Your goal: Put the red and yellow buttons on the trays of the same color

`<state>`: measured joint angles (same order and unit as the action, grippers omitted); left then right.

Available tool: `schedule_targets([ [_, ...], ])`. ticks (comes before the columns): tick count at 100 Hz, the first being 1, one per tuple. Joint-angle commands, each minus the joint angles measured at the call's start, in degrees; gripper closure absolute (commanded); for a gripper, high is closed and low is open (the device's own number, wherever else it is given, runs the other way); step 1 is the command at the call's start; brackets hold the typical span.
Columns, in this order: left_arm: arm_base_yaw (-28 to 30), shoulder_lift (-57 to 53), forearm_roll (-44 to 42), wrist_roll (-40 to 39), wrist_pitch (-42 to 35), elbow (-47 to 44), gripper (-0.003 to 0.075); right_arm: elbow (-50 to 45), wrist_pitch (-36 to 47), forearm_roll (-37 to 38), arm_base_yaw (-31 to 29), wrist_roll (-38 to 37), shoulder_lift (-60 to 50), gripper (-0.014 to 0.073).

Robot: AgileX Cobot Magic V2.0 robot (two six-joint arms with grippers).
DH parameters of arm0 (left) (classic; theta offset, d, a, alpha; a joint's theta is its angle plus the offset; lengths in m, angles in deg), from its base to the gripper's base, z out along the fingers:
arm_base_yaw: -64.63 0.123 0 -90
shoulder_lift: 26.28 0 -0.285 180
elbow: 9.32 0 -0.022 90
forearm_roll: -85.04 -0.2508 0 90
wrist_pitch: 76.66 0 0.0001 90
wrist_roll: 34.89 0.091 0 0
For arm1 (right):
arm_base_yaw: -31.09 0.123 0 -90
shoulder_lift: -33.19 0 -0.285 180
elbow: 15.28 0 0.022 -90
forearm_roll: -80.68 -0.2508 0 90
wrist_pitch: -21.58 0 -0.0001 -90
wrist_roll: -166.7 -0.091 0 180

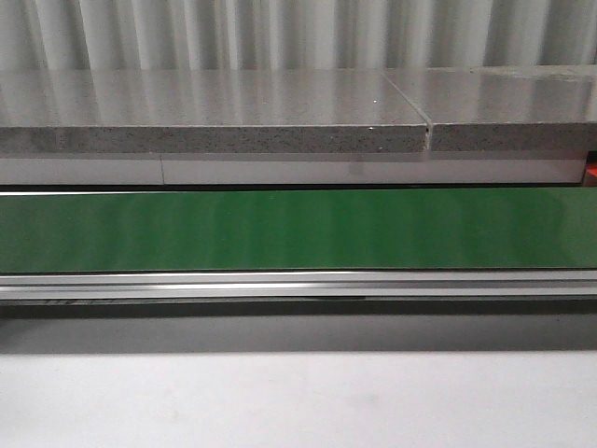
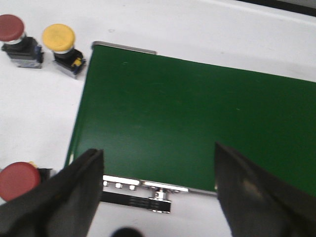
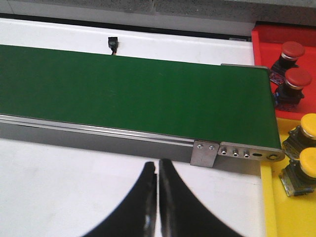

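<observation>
The left gripper [image 2: 158,192] hangs with fingers spread wide and empty over the green conveyor belt [image 2: 197,123], while the right gripper [image 3: 158,197] is pinched closed on nothing beside the belt's other end. Beyond the right gripper, two red buttons [image 3: 291,64] sit on the red tray [image 3: 261,47] and two yellow buttons [image 3: 308,143] on the yellow tray [image 3: 291,217]. Near the left gripper, two red buttons [image 2: 11,27] and one yellow button [image 2: 59,37] rest on the white table [image 2: 34,108].

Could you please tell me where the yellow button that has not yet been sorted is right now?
In the left wrist view, the yellow button stands on the white table just off the corner of the green belt, right beside a red button.
</observation>
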<state>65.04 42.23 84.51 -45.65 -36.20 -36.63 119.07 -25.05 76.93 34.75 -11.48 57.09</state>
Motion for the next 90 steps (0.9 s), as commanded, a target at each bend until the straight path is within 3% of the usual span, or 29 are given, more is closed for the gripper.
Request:
schedule_targets([
  [1,3.8,1.3,0.5,-0.6,-2.1,3.2,0.0153,1.3,3.5,-0.2,-0.1,0.3,0.6,0.0571],
  [36,19.8,11.7,6.2,-0.6,10.6,7.7,0.0156,1.3,3.5,-0.2,-0.1,0.3,0.6,0.0571],
  [51,24.1,15.9,10.2,-1.1,11.4,7.7,0.0156,1.3,3.5,-0.2,-0.1,0.3,0.6,0.0571],
  [90,29.7,20.6,12.9,-16.6,14.3,7.8,0.0156,1.3,3.5,-0.2,-0.1,0.3,0.6,0.0571],
])
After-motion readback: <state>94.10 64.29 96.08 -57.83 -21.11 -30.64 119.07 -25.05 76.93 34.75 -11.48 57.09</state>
